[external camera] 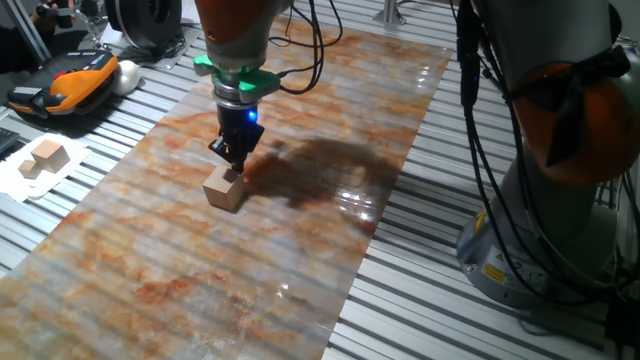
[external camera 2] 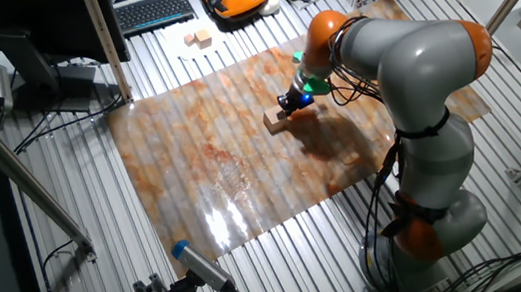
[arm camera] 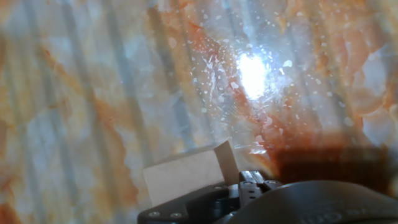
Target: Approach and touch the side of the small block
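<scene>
The small block [external camera: 224,188] is a light-tan wooden cube lying on the marbled orange-grey mat [external camera: 300,260]. It also shows in the other fixed view [external camera 2: 275,120] and low in the hand view [arm camera: 183,177]. My gripper [external camera: 236,163] points down with its fingertips at the block's upper back edge, on the side facing the arm, and seems to touch it. The fingers look closed together and hold nothing. In the other fixed view the gripper [external camera 2: 288,109] sits just right of the block. In the hand view the gripper [arm camera: 252,180] lies beside the block's right side.
Paler wooden blocks [external camera: 45,155] lie on white paper left of the mat. An orange-black device [external camera: 75,80] lies at the far left. A keyboard [external camera 2: 154,12] lies beyond the mat. The arm's grey base [external camera: 560,200] with cables stands to the right.
</scene>
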`<act>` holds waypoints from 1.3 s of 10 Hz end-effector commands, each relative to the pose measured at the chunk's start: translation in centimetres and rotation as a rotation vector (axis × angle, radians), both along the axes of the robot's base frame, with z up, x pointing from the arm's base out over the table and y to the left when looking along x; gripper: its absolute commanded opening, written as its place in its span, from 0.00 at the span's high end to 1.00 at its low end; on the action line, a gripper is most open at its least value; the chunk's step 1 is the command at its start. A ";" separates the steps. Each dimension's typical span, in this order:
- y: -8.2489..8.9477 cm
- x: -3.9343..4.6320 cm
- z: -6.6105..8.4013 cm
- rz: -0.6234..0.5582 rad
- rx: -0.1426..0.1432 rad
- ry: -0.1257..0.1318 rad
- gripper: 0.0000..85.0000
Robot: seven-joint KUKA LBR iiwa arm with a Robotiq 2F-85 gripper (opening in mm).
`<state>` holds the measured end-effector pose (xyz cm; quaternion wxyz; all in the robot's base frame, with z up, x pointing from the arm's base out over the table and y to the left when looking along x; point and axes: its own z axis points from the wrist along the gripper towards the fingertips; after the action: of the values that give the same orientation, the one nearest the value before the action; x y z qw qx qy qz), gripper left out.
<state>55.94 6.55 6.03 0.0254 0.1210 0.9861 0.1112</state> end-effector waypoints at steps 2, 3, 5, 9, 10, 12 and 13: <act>0.2 0.05 0.0 -0.012 0.015 0.003 1.00; 0.3 0.10 0.0 -0.014 0.025 0.004 1.00; 0.5 0.19 0.0 -0.020 0.040 0.005 1.00; 0.2 0.07 0.5 0.025 -0.057 0.024 1.00; 0.1 -0.01 1.0 0.030 -0.067 0.029 1.00; -0.4 -0.04 2.5 0.050 -0.106 0.023 1.00; -0.7 0.03 3.3 0.054 -0.113 0.024 1.00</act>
<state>56.03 5.77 9.42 0.0177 0.0938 0.9939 0.0548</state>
